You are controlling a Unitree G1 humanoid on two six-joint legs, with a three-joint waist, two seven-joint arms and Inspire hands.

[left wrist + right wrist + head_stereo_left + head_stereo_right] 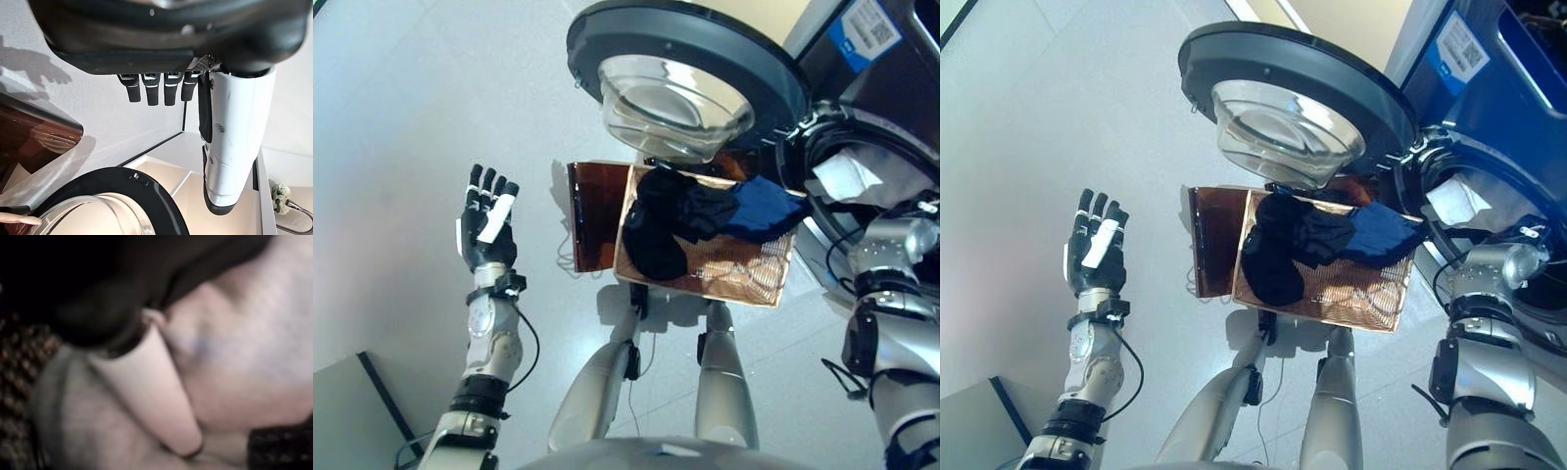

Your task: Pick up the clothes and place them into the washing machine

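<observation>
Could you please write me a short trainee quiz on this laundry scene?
1. True or false: the washer door stands open.
2. Where do the black and blue clothes lie? A: on the floor. B: in the basket. C: on the door.
3. Fill in: the left robot hand is raised, empty, with its fingers ____.

Key: 1 true; 2 B; 3 open.
</observation>
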